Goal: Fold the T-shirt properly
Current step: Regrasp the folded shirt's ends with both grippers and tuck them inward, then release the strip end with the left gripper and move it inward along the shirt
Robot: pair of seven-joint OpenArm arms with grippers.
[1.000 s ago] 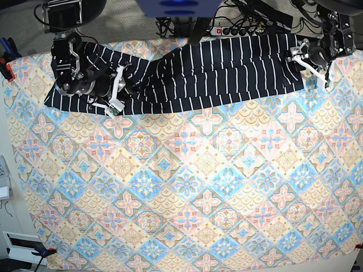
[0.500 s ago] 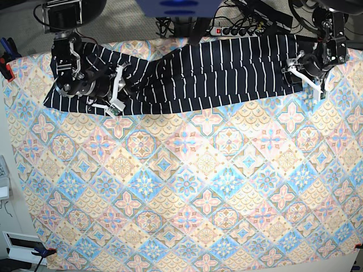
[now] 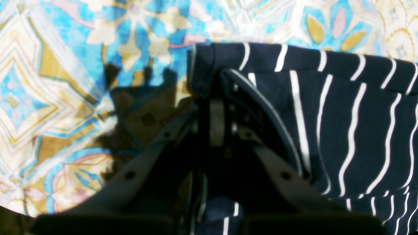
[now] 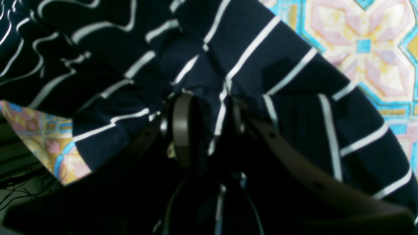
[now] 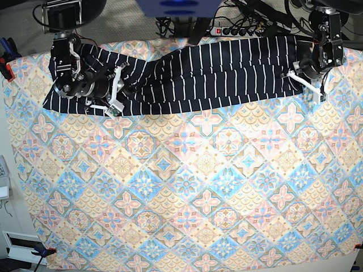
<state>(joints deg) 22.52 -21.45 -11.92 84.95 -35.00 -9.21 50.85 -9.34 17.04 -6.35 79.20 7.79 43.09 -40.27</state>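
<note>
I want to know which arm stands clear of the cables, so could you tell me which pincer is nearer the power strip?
Left. The left pincer sits right of and below the power strip, gripping the shirt; the right pincer is at the far end.

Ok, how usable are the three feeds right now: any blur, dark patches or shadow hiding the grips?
Base view: sharp, evenly lit. Left wrist view: soft focus, the left gripper casts a dark shadow on the pastel floral-tile tablecloth. Right wrist view: underexposed, the right gripper and the navy white-striped T-shirt blur together.
</note>
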